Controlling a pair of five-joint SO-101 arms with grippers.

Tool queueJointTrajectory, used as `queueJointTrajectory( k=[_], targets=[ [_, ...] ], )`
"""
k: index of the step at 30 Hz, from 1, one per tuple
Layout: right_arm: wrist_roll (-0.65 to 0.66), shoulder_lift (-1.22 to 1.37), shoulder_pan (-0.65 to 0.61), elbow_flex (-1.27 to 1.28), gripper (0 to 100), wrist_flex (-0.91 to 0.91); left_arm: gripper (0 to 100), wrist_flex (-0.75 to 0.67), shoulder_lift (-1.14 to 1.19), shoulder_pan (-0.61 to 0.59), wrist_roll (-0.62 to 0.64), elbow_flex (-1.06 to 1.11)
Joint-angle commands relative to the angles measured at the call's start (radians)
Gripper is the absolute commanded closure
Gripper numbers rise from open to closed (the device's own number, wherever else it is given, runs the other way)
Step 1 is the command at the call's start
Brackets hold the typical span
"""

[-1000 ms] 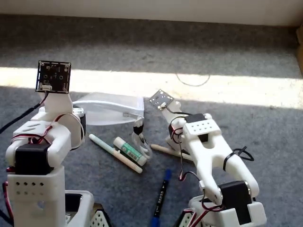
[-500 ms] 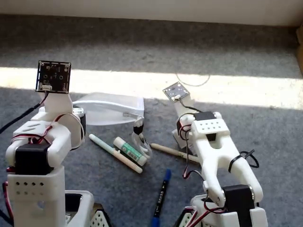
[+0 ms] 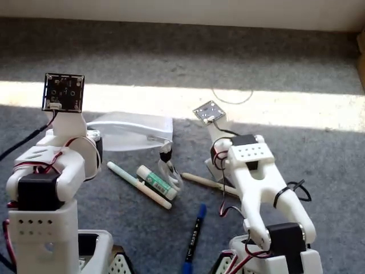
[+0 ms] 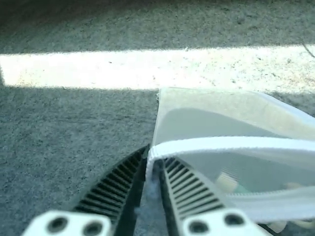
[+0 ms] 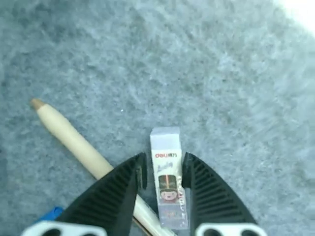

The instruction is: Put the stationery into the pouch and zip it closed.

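A translucent pouch [image 3: 134,131] lies on the grey carpet, its mouth facing the stationery. My left gripper [image 4: 153,156] is shut on the white rim at one corner of the pouch [image 4: 221,128]. A green-and-white pen [image 3: 137,184], a glue stick [image 3: 155,181], a pencil [image 3: 201,181] and a blue marker [image 3: 194,234] lie in front of the two arms. My right gripper [image 5: 163,169] is open and low over the carpet. A small white eraser [image 5: 167,191] lies between its fingers, and the pencil [image 5: 69,135] lies just beside it.
A thin wire loop [image 3: 231,97] lies in the bright sunlit strip beyond the pouch. A small dark-and-clear item [image 3: 167,162] lies by the pouch's mouth. The left arm [image 3: 57,165] and right arm [image 3: 254,171] stand at the near edge with the loose items between them.
The right arm swung to the right, away from the glue stick and over the pencil's far end, then shifted back a little. The left arm and the pouch stayed put.
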Motion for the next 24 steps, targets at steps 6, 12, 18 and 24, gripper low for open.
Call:
queueJointTrajectory(
  k=[6,12,18,24],
  targets=[
    [-0.008,0.058,-0.016,-0.054,88.2,-0.012,99,-0.005,0.002,-0.025,0.008,-0.013],
    [-0.008,0.065,-0.016,-0.067,88.2,-0.012,99,-0.005,0.007,-0.022,0.008,-0.013],
    [-0.006,0.067,-0.035,-0.062,88.2,-0.012,99,-0.005,0.008,-0.022,0.008,-0.012],
    [-0.006,0.067,-0.050,-0.062,88.3,-0.012,99,-0.005,0.008,-0.022,0.008,-0.012]
  ],
)
